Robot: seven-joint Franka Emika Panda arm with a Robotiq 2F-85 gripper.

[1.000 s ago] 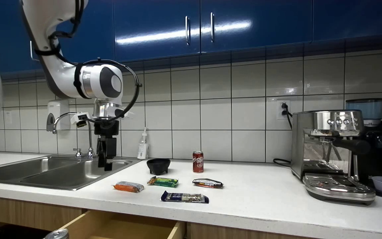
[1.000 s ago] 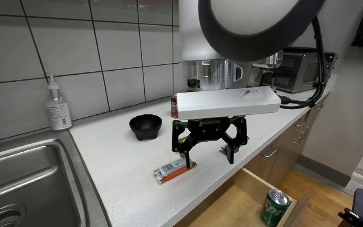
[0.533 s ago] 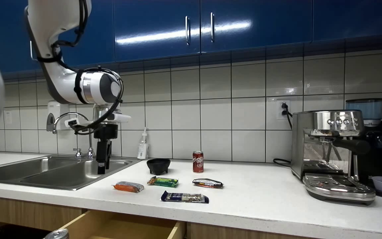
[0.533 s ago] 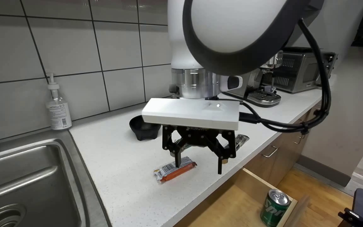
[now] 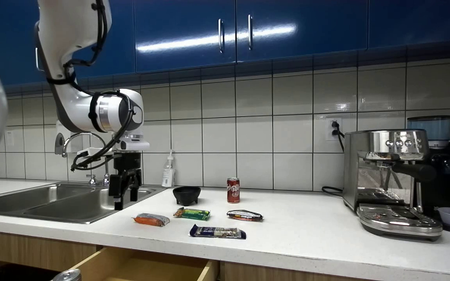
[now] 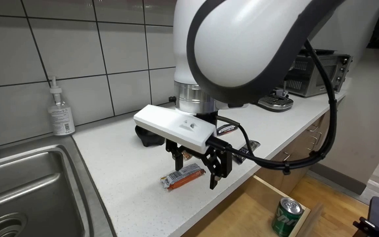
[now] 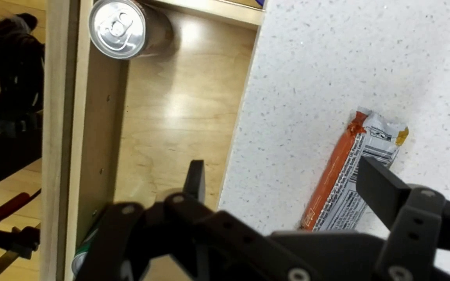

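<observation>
My gripper (image 5: 126,203) is open and empty, pointing down above the counter; it shows also in an exterior view (image 6: 196,178) and the wrist view (image 7: 281,166). Nearest is an orange and silver wrapped bar (image 7: 336,175) lying flat on the counter, seen also in both exterior views (image 5: 151,219) (image 6: 183,176). In the wrist view one finger overlaps the bar's silver side and the other overlaps the open drawer (image 7: 178,105). The fingers appear apart from the bar. A green packet (image 5: 192,214), a dark blue bar (image 5: 217,232) and a black-and-silver packet (image 5: 244,215) lie nearby.
A black bowl (image 5: 186,195) and a red can (image 5: 233,190) stand behind. The sink (image 6: 31,184) and soap bottle (image 6: 61,113) are to one side, a coffee machine (image 5: 389,179) to the other. The drawer holds a green can (image 6: 287,217) and another can (image 7: 117,28).
My gripper has moved lower, and the wrist has turned. It has come closer to the orange and silver bar, with the fingers staying open. The objects have not moved.
</observation>
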